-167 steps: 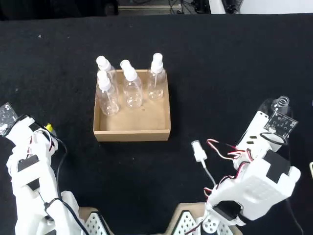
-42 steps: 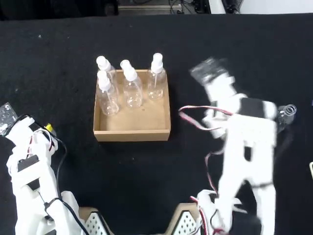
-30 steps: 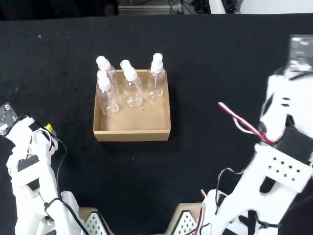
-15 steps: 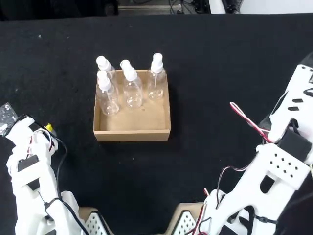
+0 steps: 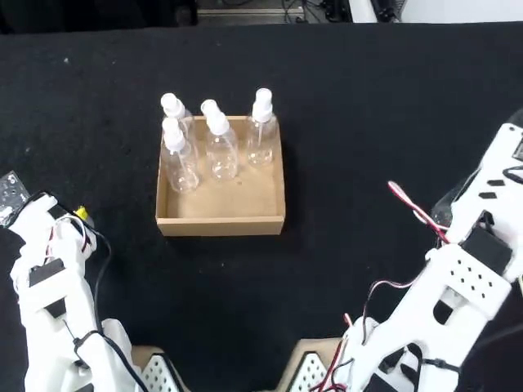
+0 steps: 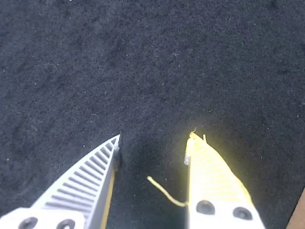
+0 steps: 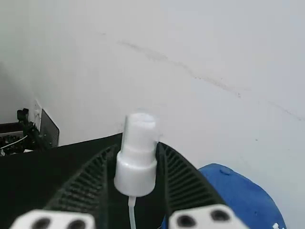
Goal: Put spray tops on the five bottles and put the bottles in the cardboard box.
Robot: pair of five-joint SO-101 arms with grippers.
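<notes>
**Asker:** What is nearest your right hand?

**Me:** My right gripper (image 7: 137, 147) is pinching a white spray top (image 7: 137, 164) by its collar, with one ribbed finger pressed on each side. The top stands upright. Its nozzle head rises just above my fingertips, and its thin dip tube hangs down between them. Beyond the hand is the dark table edge, then a blue object (image 7: 228, 191) low to one side, and farthest off a white wall (image 7: 214, 57).

**Asker:** And your left hand?

**Me:** My left gripper (image 6: 154, 138) is spread apart, with a white finger (image 6: 90, 183) and a yellow finger (image 6: 212, 183) set wide of each other. Only the black table cover (image 6: 143, 57) shows in the gap, close under the tips. I cannot tell whether the tips touch it. A loose yellow thread (image 6: 164, 193) curls off the yellow finger.

**Asker:** Where are the bottles?

**Me:** From above, the cardboard box (image 5: 221, 223) lies farther out, ahead of my left hand and off to its right. It is well to the left of my right arm (image 5: 466, 273). Four clear bottles (image 5: 221, 155) stand upright at the box's far end. Each one wears a white spray top.
</notes>
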